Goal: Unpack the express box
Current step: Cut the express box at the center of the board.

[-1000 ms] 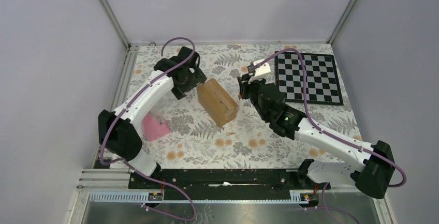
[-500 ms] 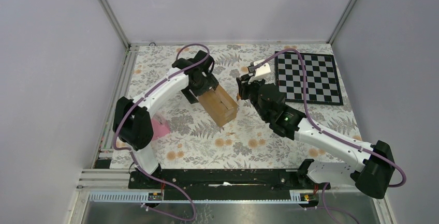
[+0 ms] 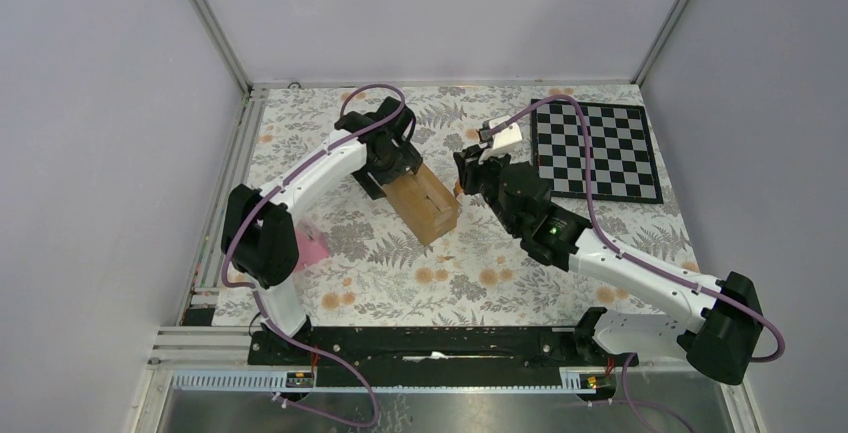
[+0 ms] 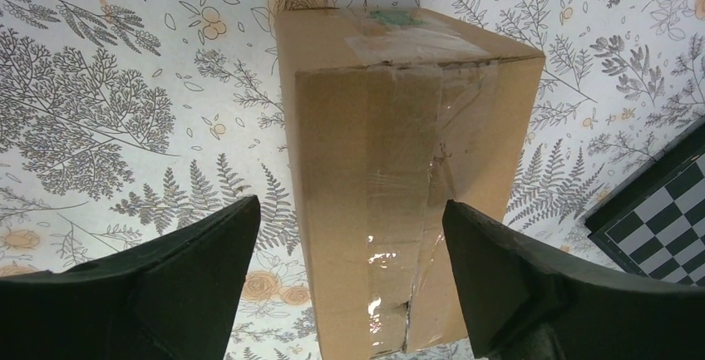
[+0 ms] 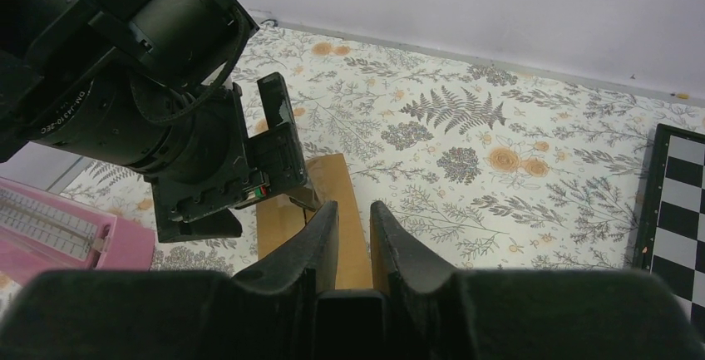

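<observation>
The express box (image 3: 425, 203) is a brown taped carton lying slantwise on the floral mat. My left gripper (image 3: 400, 168) is open over its far left end. In the left wrist view the box (image 4: 391, 169) stands between the two black fingers (image 4: 208, 277), with a gap only at the left finger; the right finger overlaps the box. My right gripper (image 3: 463, 178) hovers just right of the box, jaws nearly closed on the slim orange-and-black cutter (image 3: 458, 190). In the right wrist view my right gripper (image 5: 353, 208) points at the box (image 5: 278, 223).
A pink wedge-shaped object (image 3: 310, 248) lies at the left, partly under the left arm, and shows in the right wrist view (image 5: 58, 235). A chessboard (image 3: 595, 153) lies at the back right. Walls close the mat on three sides.
My left arm has moved down and slightly right, so its open fingers are now lower over the box's far end. My right gripper has edged slightly left toward the box.
</observation>
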{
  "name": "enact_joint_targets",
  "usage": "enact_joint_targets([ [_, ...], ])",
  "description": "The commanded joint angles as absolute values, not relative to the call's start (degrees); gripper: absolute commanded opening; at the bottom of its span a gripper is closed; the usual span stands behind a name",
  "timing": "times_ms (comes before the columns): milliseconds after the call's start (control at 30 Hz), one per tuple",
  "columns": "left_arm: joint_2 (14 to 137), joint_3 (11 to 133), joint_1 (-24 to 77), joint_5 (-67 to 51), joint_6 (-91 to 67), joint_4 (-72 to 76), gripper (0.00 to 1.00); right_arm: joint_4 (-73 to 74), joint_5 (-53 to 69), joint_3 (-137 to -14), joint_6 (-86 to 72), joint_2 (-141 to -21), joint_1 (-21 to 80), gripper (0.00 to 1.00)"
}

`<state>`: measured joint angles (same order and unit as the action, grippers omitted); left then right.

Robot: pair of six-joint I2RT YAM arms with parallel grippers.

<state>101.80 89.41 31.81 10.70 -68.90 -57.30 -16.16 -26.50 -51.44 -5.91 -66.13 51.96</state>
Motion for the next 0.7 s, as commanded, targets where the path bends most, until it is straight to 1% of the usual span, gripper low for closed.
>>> enact_joint_targets([
  [0, 101.43, 88.32, 31.9, 11.16, -70.2, -56.31, 0.87, -18.91, -26.03, -52.12, -6.51, -64.34, 51.62, 0.0],
  [400, 99.36, 86.92, 31.42, 10.98, -69.61, -54.73, 0.73, -19.33, -22.18, -54.72, -7.57, -66.87, 51.67, 0.0],
  [500, 99.49, 87.21, 31.3, 10.19, -68.77, -54.26, 0.66, -19.78, -21.28, -55.84, -7.51, -68.38, 51.7, 0.0],
  [567, 99.33, 87.13, 31.25, 9.81, -68.37, -53.79, 0.62, -20.08, -20.65, -56.7, -7.41, -69.31, 51.68, 0.0],
  [667, 98.91, 86.36, 30.75, 8.45, -67.79, -52.47, 0.54, -20.56, -19.82, -57.7, -7.45, -71.02, 51.68, 0.0],
])
